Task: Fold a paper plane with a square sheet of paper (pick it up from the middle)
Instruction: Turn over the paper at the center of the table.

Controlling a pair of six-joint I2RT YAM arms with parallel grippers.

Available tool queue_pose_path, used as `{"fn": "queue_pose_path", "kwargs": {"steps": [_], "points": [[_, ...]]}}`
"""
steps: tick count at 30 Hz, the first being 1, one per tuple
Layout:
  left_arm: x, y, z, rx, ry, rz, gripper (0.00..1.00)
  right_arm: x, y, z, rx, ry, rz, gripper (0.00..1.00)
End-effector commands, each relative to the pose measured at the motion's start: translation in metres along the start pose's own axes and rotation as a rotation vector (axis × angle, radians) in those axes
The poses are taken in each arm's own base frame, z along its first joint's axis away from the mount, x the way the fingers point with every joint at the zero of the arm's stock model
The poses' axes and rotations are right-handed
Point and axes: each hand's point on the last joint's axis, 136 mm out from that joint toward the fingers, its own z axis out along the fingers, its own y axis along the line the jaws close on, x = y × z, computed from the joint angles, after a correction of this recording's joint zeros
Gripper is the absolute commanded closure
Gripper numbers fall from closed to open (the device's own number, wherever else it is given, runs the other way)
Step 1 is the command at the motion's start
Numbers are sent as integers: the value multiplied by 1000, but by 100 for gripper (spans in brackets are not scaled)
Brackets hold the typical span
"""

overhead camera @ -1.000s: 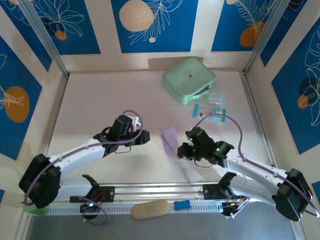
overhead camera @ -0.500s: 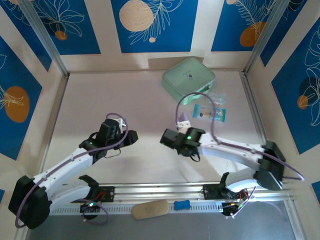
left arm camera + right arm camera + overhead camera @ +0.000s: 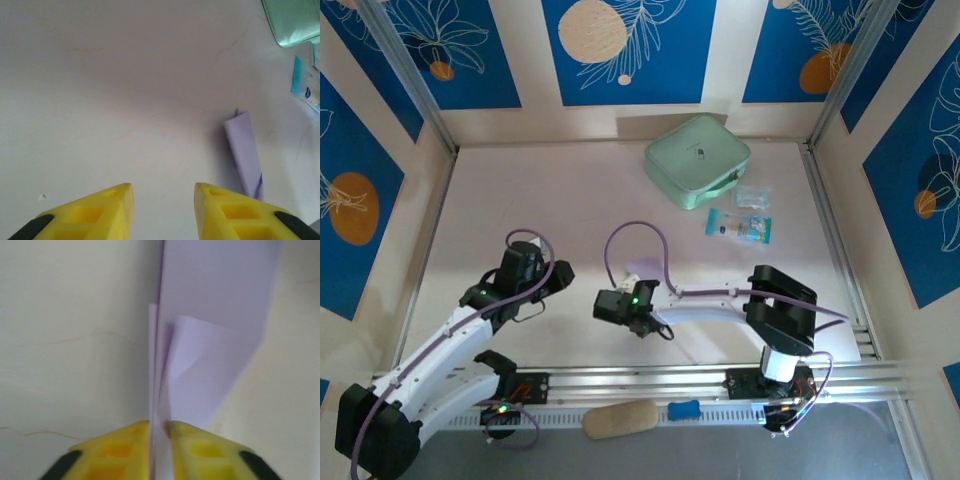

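The right gripper (image 3: 159, 426) has its yellow fingers nearly together, with the edge of a folded lavender-purple paper sheet (image 3: 220, 300) standing in the narrow gap. Whether they press it cannot be made out. The sheet runs away from the fingertips, one flap curling, its far end cut off by the frame. The left gripper (image 3: 163, 187) is spread and bare, with the sheet ahead to its right over the pale table (image 3: 125, 75), its near end hidden behind one yellow finger.

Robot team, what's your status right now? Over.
Left gripper open, empty, over the table. Right gripper slightly open around the folded purple paper. Green case and packets well clear at the back.
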Motion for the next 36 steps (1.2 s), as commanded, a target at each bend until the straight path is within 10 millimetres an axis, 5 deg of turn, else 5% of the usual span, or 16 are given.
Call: {"fn": "queue_pose_path", "kwargs": {"steps": [1,3,7,15,23,30,36], "points": [[6,-9,4,55,52,22,64,-15,26,-10,-239,-23,56,68],[14,-13,10,90,89,-1,64,-18,24,-16,-374,-47,135,55],[25,-23,23,178,136,-56,66,-24,5,-20,-644,-68,349,56],[36,-46,41,230,211,-50,83,-36,-17,-14,-945,-51,506,93],[45,-55,51,254,240,-56,85,-27,-4,25,-901,96,600,96],[48,-67,59,303,261,-63,85,-2,-10,63,-762,254,921,97],[47,-85,71,343,292,-52,87,11,-8,71,-654,252,1296,95]]}}
